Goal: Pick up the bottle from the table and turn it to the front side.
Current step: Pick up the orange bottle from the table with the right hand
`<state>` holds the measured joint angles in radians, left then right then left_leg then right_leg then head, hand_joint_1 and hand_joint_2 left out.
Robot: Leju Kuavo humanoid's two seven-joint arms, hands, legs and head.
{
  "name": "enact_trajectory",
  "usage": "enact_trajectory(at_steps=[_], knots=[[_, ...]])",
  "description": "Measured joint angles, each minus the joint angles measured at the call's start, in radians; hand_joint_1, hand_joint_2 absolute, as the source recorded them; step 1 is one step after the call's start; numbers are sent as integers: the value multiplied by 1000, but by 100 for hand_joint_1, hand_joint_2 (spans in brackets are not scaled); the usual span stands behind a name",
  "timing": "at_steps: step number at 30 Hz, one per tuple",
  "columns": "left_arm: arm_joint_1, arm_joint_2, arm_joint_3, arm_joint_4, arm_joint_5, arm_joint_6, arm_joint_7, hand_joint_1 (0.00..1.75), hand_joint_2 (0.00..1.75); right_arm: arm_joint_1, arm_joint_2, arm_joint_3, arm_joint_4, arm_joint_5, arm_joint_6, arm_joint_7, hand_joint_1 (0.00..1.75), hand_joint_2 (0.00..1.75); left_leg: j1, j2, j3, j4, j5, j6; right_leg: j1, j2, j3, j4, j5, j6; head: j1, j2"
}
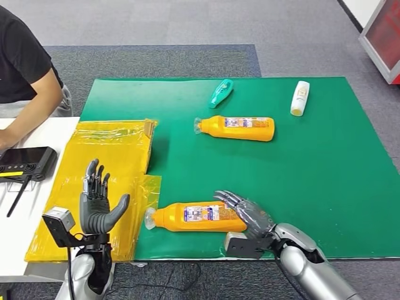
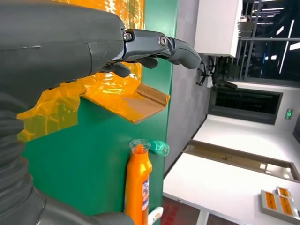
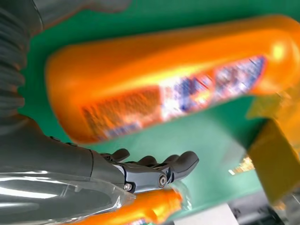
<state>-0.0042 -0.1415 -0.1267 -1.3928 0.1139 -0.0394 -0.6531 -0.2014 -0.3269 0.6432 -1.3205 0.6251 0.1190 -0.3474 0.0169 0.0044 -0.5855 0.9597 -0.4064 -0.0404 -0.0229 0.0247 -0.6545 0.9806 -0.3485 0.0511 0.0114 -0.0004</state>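
Lying on its side near the front edge of the green mat (image 1: pixel 330 187), the nearer orange bottle (image 1: pixel 195 217) is not yet lifted — its clear cap points toward the yellow plastic sheet (image 1: pixel 104 162) and its label faces upward. The right hand (image 1: pixel 245 214) is placed at the bottle's base end, fingers extended and spread over and beside it; in the right wrist view the bottle (image 3: pixel 169 79) is seen close against the palm with the fingers (image 3: pixel 155 171) not wrapped around it, so no grasp is judged to be made. Whether the fingers are already touching the plastic cannot be told from the blurred picture. The left hand (image 1: pixel 97 200) is held upright above the yellow sheet, fingers apart, with nothing in it.

The task is judged to be at its beginning: closing on the bottle, raising it and turning it to its front are all left to be done.

Around it, a second orange bottle (image 1: pixel 235 128) lies well apart toward the middle of the mat, with a teal bottle (image 1: pixel 220 92) and a white bottle (image 1: pixel 300 97) farther back. A person's arm (image 1: pixel 33 100) rests at the white table (image 1: pixel 19 219) on the left, beside a black controller (image 1: pixel 25 161). Nothing is seen blocking the reach — only the loose edge of the yellow sheet, just beside the cap, could be brushed when the bottle is turned.
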Motion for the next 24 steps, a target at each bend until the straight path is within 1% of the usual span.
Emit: enact_trajectory(at_steps=[5,10,16,18,21,24], knots=[[4,0,9,12,-3,-11,-6,0,175,57,-72,1,-83,-13,43,45,0,175,-1,0,0,0,-1,1,-1,0,0,0,0,1,0,0],[5,-1,10,20,-3,-14,-6,0,175,86,-102,2,-121,-15,47,53,0,175,-1,0,0,0,-1,1,-1,0,0,0,0,1,0,0],[4,-3,10,27,-3,-15,-7,0,175,92,-112,2,-138,-15,48,51,0,175,-1,0,0,0,0,1,-1,0,0,0,0,1,0,0],[3,-5,10,30,-4,-19,-7,0,175,88,-110,4,-139,-9,48,36,0,175,-1,0,0,0,0,1,-1,0,0,0,0,1,0,0],[-4,-10,9,38,-8,-31,-7,0,175,53,-90,15,-111,9,47,0,0,175,-1,0,0,0,0,1,-1,0,0,0,0,1,0,0],[-12,-16,9,46,-9,-34,-8,0,175,16,-69,32,-76,16,45,-14,0,175,-1,0,0,0,1,2,-1,-1,0,0,0,1,0,0]])
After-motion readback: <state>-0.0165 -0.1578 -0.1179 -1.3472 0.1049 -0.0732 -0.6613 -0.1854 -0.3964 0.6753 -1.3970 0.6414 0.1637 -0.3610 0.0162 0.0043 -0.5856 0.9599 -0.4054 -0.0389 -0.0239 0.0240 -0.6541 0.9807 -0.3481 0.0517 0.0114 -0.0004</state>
